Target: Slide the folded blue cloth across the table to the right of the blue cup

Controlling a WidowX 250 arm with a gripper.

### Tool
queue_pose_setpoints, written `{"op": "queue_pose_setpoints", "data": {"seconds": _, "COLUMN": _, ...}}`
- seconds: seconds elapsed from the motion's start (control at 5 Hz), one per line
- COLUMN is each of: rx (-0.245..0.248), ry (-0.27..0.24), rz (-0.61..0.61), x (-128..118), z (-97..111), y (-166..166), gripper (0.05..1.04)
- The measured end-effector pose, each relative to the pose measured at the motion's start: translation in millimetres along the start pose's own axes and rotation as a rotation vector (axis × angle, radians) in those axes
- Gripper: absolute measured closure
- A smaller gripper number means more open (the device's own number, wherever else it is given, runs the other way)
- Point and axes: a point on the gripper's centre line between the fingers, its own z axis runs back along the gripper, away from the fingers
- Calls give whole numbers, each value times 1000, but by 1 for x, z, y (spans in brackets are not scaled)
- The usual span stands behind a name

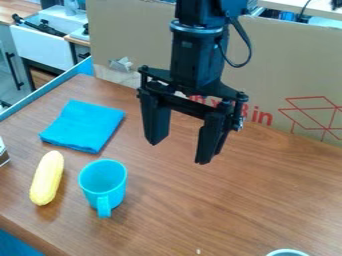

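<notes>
The black gripper [180, 150] hangs from the top edge over the middle of the wooden table, its two fingers wide apart and nothing between them. Below and to its left, a blue cup [103, 181] stands upright, its handle toward the near edge. Just left of the cup lies a yellow corn cob [47, 178]. A folded blue cloth [83, 126] lies flat behind the cup and corn, to the gripper's left. The gripper touches none of these.
A cardboard sheet [280, 75] with red print stands along the table's [260, 200] back edge. The rim of a light round container [287, 252] shows at the bottom right. Part of a small box [3, 152] is at the left edge.
</notes>
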Motion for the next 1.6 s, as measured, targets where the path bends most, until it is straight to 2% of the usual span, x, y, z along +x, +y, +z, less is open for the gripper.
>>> {"op": "queue_pose_setpoints", "data": {"seconds": 0.2, "rx": 4, "ry": 18, "rz": -1, "x": 0, "z": -4, "y": 0, "gripper": 83}}
{"op": "queue_pose_setpoints", "data": {"seconds": 0.4, "rx": 17, "ry": 0, "rz": 28, "x": 6, "z": 0, "y": 41, "gripper": 83}}
{"op": "queue_pose_setpoints", "data": {"seconds": 0.8, "rx": 94, "ry": -72, "rz": 153, "x": 15, "z": 7, "y": 122, "gripper": 83}}
{"op": "queue_pose_setpoints", "data": {"seconds": 1.0, "rx": 132, "ry": -68, "rz": 205, "x": 30, "z": 3, "y": 157, "gripper": 83}}
{"op": "queue_pose_setpoints", "data": {"seconds": 1.2, "rx": 139, "ry": -107, "rz": 266, "x": 39, "z": 6, "y": 191, "gripper": 83}}
{"op": "queue_pose_setpoints", "data": {"seconds": 1.4, "rx": 140, "ry": -109, "rz": 275, "x": 52, "z": -3, "y": 230, "gripper": 83}}
{"op": "queue_pose_setpoints", "data": {"seconds": 1.6, "rx": 141, "ry": -119, "rz": 322, "x": 59, "z": -21, "y": 262, "gripper": 83}}
